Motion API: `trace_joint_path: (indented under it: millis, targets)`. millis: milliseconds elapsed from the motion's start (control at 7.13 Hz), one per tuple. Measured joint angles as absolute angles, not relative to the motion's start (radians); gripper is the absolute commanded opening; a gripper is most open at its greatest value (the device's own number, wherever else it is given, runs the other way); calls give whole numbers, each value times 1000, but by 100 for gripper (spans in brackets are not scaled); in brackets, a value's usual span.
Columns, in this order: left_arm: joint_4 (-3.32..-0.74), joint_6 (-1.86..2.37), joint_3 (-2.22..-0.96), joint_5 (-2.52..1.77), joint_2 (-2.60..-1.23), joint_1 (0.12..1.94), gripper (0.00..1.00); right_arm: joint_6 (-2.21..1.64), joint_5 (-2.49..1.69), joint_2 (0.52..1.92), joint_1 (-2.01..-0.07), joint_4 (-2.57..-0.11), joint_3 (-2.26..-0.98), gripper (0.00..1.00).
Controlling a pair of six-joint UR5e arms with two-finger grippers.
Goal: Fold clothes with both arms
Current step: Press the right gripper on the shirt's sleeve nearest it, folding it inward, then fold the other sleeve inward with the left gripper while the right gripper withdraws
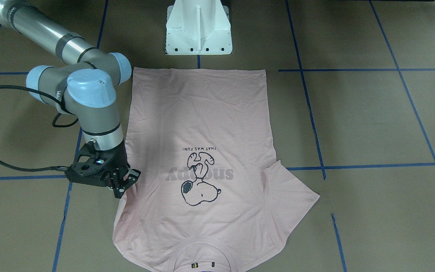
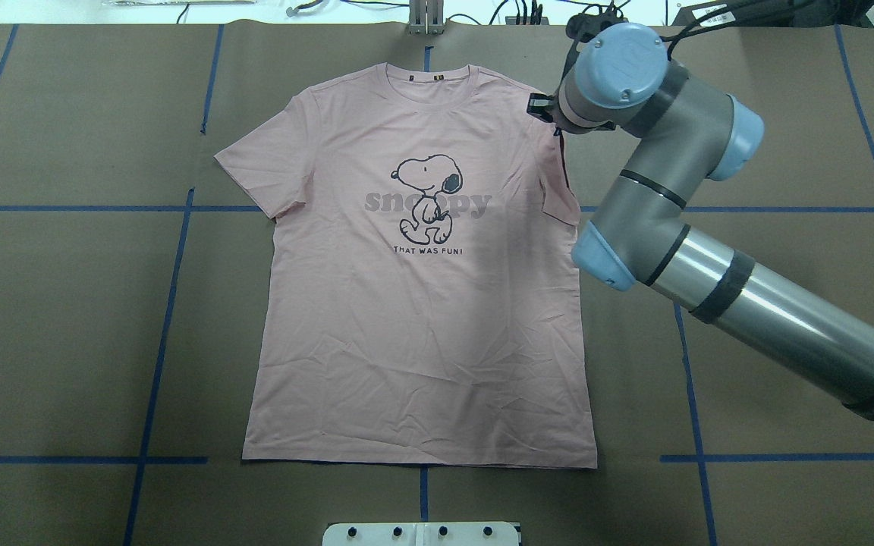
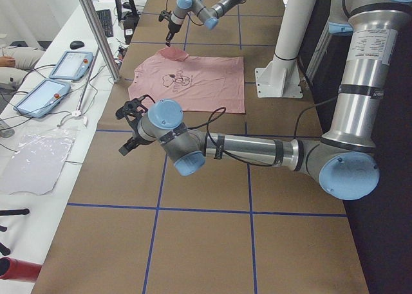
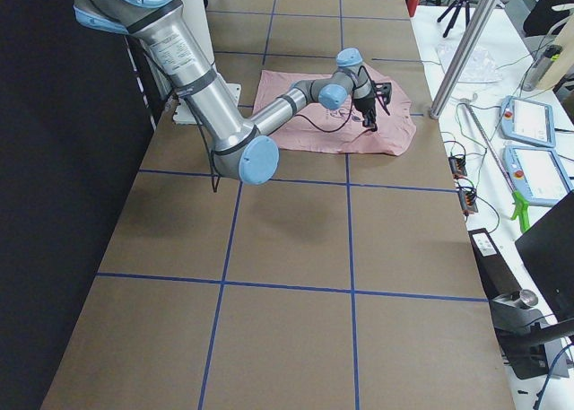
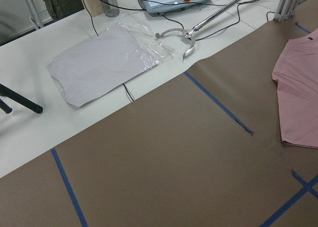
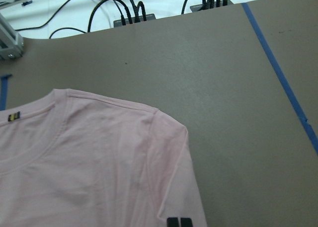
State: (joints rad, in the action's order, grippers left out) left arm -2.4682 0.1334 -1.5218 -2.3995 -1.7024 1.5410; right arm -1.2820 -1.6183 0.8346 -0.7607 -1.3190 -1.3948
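The pale pink Snoopy T-shirt [image 2: 422,326] lies flat, print up, collar away from the robot; it also shows in the front view [image 1: 202,124]. Its sleeve on my right side [image 2: 556,178] is lifted, not yet laid over the body, and its black tag [image 6: 179,222] shows in the right wrist view. The other sleeve [image 2: 255,167] is spread out. My right gripper [image 1: 127,184] hovers above that shoulder, is shut and holds the shirt's edge. My left gripper [image 3: 131,125] shows only in the exterior left view, off the shirt's side; it is open.
The white pedestal base [image 1: 198,30] stands at the shirt's hem side. Blue tape lines [image 2: 171,303] cross the brown table. Beyond the far edge lie a plastic bag [image 5: 104,63], teach pendants [image 3: 45,94], cables and an aluminium post [image 3: 96,30].
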Motion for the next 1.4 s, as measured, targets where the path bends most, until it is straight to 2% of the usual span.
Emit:
trace_joint_path:
  millis: [140,281,421,701,982,1122,1403]
  targets:
    - [-2468,133,-1521,-2400,-1701,1541,100,-1317,-1569,772,-731,-1335,-1332,0]
    - [-2469,133,-1521,-2400,-1700,1541,100,-1333,-1530,726,-707,-1337,-1274,70]
    - [-2469,133,-1521,-2400,-1700,1540,100,-1340,-1506,704,-690,-1335,-1245,100]
    - [-2468,137,-1521,-2399,-1702,1531,100,-1335,-1509,677,-686,-1333,-1229,100]
    - [-2461,202,-1509,-2384,-1723,1452,100,-1225,-1663,656,-766,-1362,-1234,100]
    - [-2459,297,-1502,-2348,-1755,1393,93,-1118,-1764,669,-835,-1375,-1245,100]
    - [-2458,569,-1481,-2197,-1833,1254,69,-837,-1976,792,-994,-1361,-1329,100]
